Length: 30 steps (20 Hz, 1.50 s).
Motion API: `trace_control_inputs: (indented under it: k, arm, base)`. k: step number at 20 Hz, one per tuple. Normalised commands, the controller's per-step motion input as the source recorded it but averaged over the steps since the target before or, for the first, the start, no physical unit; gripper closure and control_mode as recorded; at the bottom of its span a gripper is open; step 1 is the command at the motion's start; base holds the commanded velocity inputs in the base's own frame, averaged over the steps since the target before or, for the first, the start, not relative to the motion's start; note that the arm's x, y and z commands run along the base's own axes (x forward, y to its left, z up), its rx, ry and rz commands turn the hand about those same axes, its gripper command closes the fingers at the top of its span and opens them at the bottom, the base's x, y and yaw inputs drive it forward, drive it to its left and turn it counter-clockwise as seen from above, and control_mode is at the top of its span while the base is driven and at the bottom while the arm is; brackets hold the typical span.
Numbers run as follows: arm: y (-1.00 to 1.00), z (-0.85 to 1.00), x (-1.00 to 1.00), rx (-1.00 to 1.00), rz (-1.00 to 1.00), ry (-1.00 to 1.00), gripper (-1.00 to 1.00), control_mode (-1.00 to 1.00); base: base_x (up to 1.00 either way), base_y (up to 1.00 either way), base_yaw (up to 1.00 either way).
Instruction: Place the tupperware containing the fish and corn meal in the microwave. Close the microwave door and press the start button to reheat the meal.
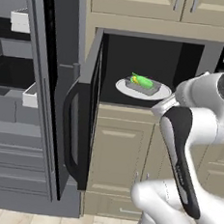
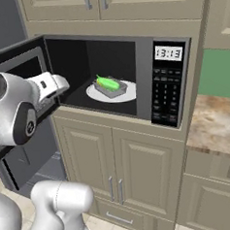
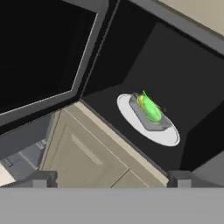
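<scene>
A: Grey tupperware (image 1: 143,88) sits on the white plate (image 2: 95,94) inside the microwave (image 2: 147,61), gripper (image 3: 111,177) wide, empty.

B: Door (image 1: 84,116) next (stiff, light) — push its outer face near the handle (image 1: 69,129).

The microwave (image 3: 175,57) is seen open, its black cavity tilted across the view. A white plate (image 3: 168,134) lies on the cavity floor, and the tupperware (image 3: 151,120) is set on it. The meal (image 3: 149,107), green with a yellow tip, is held inside the tupperware. The door (image 3: 39,48) is swung out at upper left, dark glass in grey trim. Beige cabinet fronts (image 3: 87,153) are seen below the cavity. The hand (image 3: 111,179) is spread wide, nothing between its tips, well apart from the tupperware.
</scene>
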Motion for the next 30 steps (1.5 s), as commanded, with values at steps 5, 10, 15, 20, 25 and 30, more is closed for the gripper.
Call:
trace_control_inputs:
  k: [5,10,15,20,25,30]
  arm:
    - [0.58,0.42,-0.96,-0.29,0.13,-0.10,-1.00,-1.00]
    - [0.63,0.19,-0.93,-0.33,0.01,-0.10,-1.00,-1.00]
    - [0.65,0.18,-0.68,-0.36,0.00,-0.10,-1.00,-1.00]
    - [0.73,0.12,-0.49,-0.37,0.00,-0.08,-1.00,-1.00]
    - [0.82,0.00,-0.21,-0.35,0.00,-0.01,-1.00,-1.00]
    - [0.98,-0.03,-0.04,-0.33,0.00,0.00,-1.00,-1.00]
  base:
    - [0.00,0.00,0.00]
    - [0.00,0.00,0.00]
    - [0.00,0.00,0.00]
    - [0.00,0.00,0.00]
    - [0.00,0.00,0.00]
    - [0.00,0.00,0.00]
